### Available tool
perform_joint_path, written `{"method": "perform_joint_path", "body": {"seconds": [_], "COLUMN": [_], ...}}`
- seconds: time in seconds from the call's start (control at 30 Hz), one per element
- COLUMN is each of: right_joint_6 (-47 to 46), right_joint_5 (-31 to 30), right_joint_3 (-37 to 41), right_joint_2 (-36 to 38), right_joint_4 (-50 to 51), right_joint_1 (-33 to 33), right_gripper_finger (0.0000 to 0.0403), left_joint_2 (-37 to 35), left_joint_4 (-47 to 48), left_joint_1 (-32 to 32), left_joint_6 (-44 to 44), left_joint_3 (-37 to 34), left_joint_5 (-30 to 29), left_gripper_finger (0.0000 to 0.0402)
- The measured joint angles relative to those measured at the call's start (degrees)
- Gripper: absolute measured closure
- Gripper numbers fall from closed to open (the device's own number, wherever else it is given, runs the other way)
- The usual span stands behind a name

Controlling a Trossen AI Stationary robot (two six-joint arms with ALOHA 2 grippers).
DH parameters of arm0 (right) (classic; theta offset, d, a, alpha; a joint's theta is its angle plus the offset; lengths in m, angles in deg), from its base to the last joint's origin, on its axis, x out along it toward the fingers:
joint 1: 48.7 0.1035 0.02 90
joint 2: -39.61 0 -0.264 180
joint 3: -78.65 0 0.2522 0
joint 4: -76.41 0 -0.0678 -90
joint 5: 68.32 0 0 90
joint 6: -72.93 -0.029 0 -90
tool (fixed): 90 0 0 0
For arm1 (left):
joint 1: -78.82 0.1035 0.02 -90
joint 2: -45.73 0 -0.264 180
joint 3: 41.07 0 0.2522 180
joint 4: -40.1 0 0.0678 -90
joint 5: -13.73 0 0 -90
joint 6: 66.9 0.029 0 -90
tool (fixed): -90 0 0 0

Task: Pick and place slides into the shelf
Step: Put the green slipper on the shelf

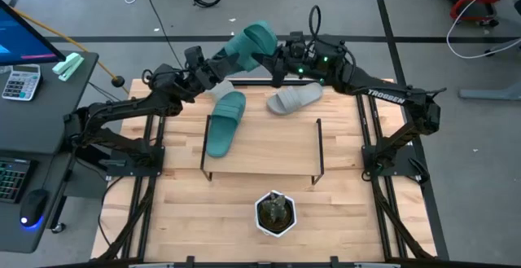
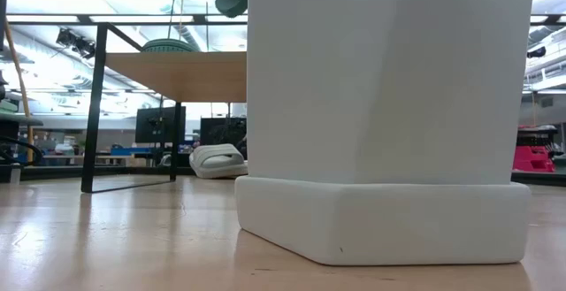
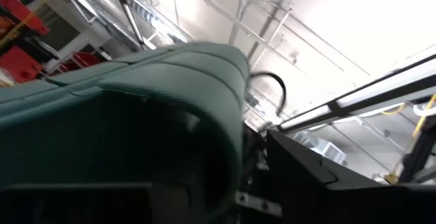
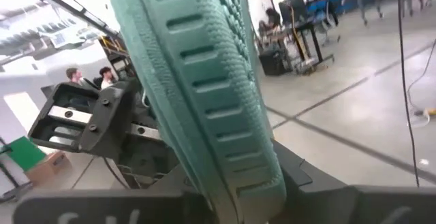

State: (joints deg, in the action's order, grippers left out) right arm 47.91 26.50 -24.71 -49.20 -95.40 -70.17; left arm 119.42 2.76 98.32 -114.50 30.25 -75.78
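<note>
Both tools meet high over the far edge of the desk (image 1: 187,219), with one teal sandal (image 1: 248,46) between them. The right tool (image 1: 275,59) is pinched on one end of this sandal; its wrist view shows the ribbed sole (image 4: 204,94) rising up from between its fingers. The left tool (image 1: 218,66) sits at the other end of the same sandal. Its wrist view is filled by the teal strap (image 3: 157,101) pressed close against the camera, and its fingers are opening to let go of the foam.

Just below the raised sandal, a second teal sandal (image 1: 225,121) lies along the left part of the shelf (image 1: 260,150), its toe end reaching past the shelf's far edge. In the low view its rounded end (image 2: 170,45) shows on top of the wood board.

A light grey sandal (image 1: 295,98) lies on the desk just behind the shelf, under the right arm; the low view shows it (image 2: 217,160) resting on the desk beyond the black legs.

A white pot with a small plant (image 1: 275,212) stands on the near part of the desk, well apart from the shelf. It blocks much of the low view.

Two people (image 4: 87,76) are far off in the room behind.
</note>
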Motion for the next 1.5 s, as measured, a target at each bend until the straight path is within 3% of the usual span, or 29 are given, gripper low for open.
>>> {"method": "perform_joint_path", "body": {"seconds": [0.23, 0.5, 0.77, 1.1, 1.3, 1.5], "right_joint_6": [0.7, -1.1, -10.7, -17.5, -16.4, -12.6], "right_joint_5": [4.3, 3.9, 16.9, 40.6, 45.1, 45.7], "right_joint_3": [-8.9, -19.2, -20.6, -20.6, -20.6, -20.5], "right_joint_2": [0.0, 0.1, -0.2, -6.6, -11.5, -16.0], "right_joint_4": [14.5, 32.6, 43.4, 48.8, 52.1, 57.1], "right_joint_1": [-4.0, -10.9, -17.4, -20.4, -18.9, -16.8], "right_gripper_finger": [0.0318, 0.0318, 0.0319, 0.0319, 0.0319, 0.0319], "left_joint_2": [-2.2, -3.4, -4.9, -6.8, -8.3, -11.3], "left_joint_4": [0.6, 0.3, 1.0, 1.3, 5.2, 13.5], "left_joint_1": [-0.2, -0.7, -0.5, 0.3, 0.3, 0.3], "left_joint_6": [3.0, 4.7, 6.8, 7.8, 11.1, 17.5], "left_joint_3": [-0.1, 0.0, -0.1, -0.1, -0.1, -0.1], "left_joint_5": [2.2, 4.9, 6.7, 11.7, 14.0, 13.6], "left_gripper_finger": [0.0245, 0.0256, 0.0266, 0.0268, 0.0275, 0.0272]}}
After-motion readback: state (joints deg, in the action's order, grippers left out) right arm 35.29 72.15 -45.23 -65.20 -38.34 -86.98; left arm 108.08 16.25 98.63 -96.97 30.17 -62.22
